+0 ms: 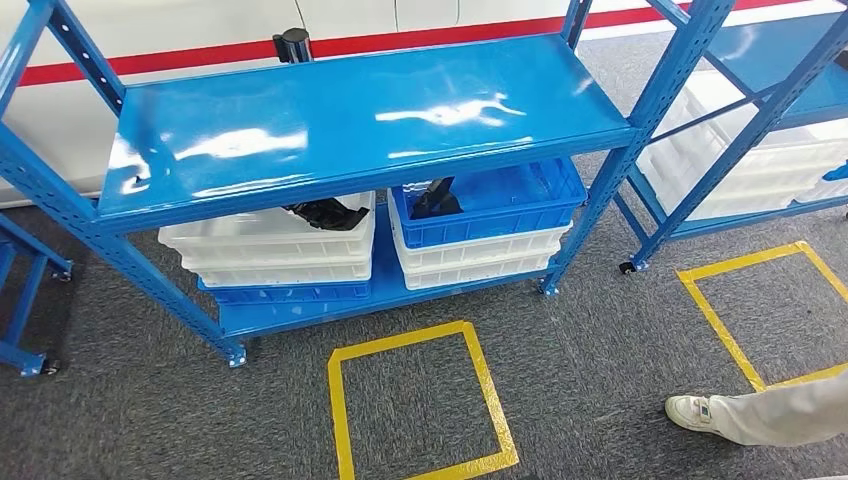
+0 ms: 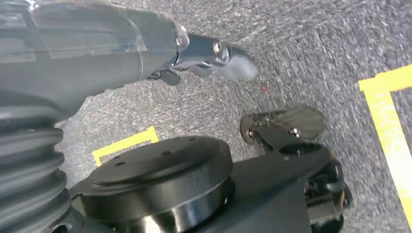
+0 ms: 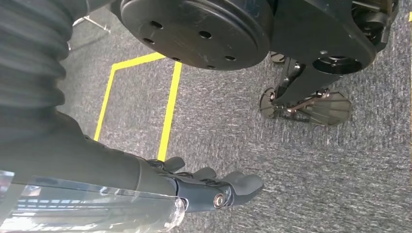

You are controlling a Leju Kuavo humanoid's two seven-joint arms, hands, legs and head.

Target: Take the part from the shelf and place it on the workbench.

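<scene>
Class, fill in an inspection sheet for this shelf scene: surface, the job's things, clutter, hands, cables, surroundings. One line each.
Surface: glossy blue metal shelf top, bare; grey carpet floor with yellow tape squares.
Job's things: dark parts in the upper white plastic crate and the blue plastic crate on the lower shelf; their shape is unclear.
Clutter: nothing seen.
Hands: left hand and right hand hang over the carpet, holding nothing, fingers fairly straight.
Cables: nothing seen.
Surroundings: second blue rack holding white crates; a person's white shoe on the right.
</scene>
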